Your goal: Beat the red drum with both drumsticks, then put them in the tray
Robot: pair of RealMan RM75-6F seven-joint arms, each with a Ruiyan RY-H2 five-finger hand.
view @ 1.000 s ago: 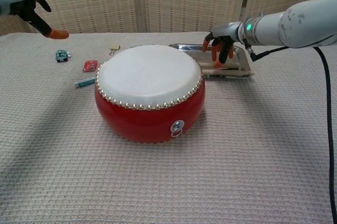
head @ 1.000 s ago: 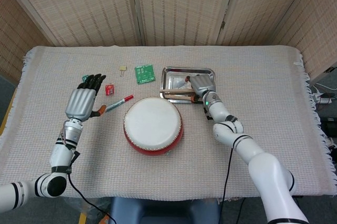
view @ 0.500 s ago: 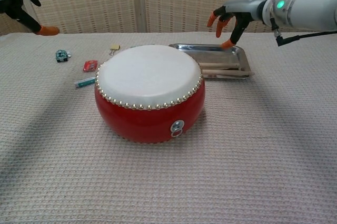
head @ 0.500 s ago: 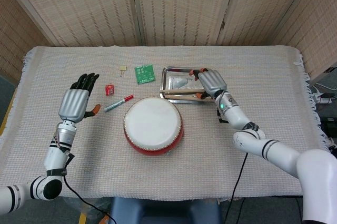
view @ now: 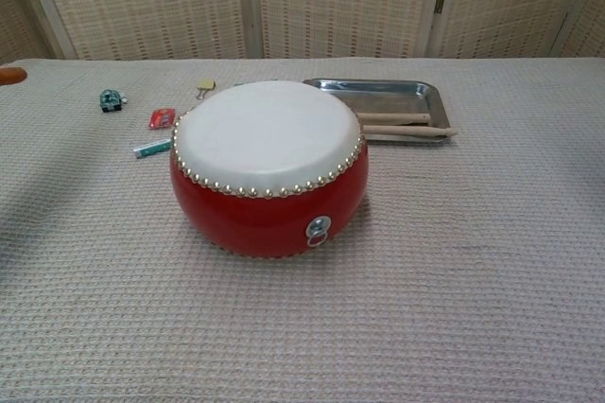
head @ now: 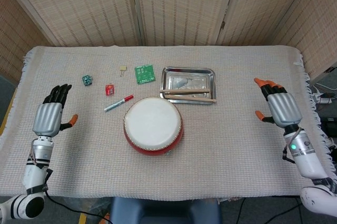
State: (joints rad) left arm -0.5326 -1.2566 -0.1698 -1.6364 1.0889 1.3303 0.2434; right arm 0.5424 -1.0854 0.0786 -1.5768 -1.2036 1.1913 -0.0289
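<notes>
The left hand (head: 48, 118) hangs over the left edge of the table, fingers (head: 57, 93) spread wide and straight, holding nothing. The right hand (head: 279, 107) mirrors it over the right edge, its orange-tipped fingers (head: 267, 84) fanned apart and empty. Both are well apart from everything else.

The two drumsticks (head: 189, 96) lie side by side along the front rim of the metal tray (head: 188, 71), which sits toward the back edge, right of centre. One stick's tip pokes past the tray's right side. Just in front of the tray stands the red drum (head: 153, 125), its white skin up, near the table's middle.

Toward the back left corner lie a red-capped marker (head: 118, 103), a small red item (head: 109, 89), a green board (head: 144, 73), a clip (head: 122, 69) and a small teal object (head: 86, 80).

A beige waffle-weave cloth (head: 226, 145) covers the table, fringed at its side edges. Woven reed screens (head: 179, 6) close off the room behind.
</notes>
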